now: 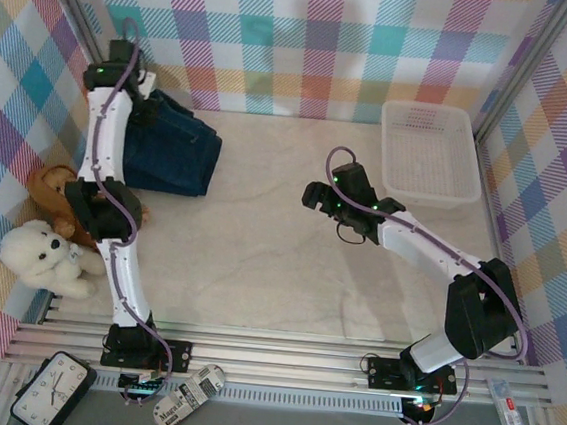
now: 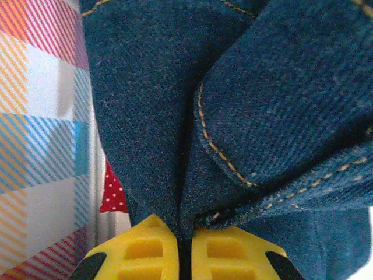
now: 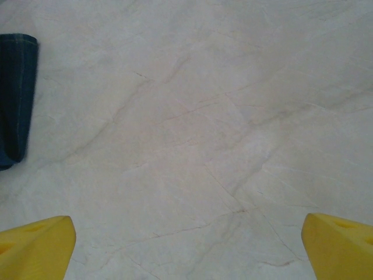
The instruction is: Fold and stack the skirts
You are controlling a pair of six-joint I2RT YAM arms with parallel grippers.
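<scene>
**Status: left hand clamped on denim, right hand idle over the desk**

1. Left arm. The left arm reaches to the far left corner of the desk [image 1: 259,260], close to the checked wall. In the left wrist view, the left hand [image 2: 185,233] has its two yellow fingers [image 2: 140,248] pressed together. A fold of dark blue cloth is pinched between their tips. This cloth is the denim skirt [image 2: 145,105]. Orange stitching runs along its seams, and several folds rise away from the fingers.

2. Denim skirt, location. From above, the denim skirt [image 1: 174,147] lies as a bunched dark blue heap at the far left of the desk. It sits directly beside and partly under the left forearm. I cannot tell whether the heap is one garment or two.

3. Red dotted skirt, location. A small corner of the red dotted skirt [image 2: 113,189] shows below the denim on its left side, next to the wall.

4. Right arm. The right hand [image 1: 317,198] hangs over bare desk near the middle, well apart from the denim. In the right wrist view, the right hand [image 3: 186,245] has its yellow fingers [image 3: 35,245] spread wide, with nothing between them. The rolled edge of the denim skirt [image 3: 14,99] lies at the left border of that view.

5. Other items. A white mesh basket [image 1: 429,109] stands at the far right corner. A brown teddy bear [image 1: 50,190] and a white teddy bear [image 1: 43,255] sit against the left wall, near the left elbow.
</scene>
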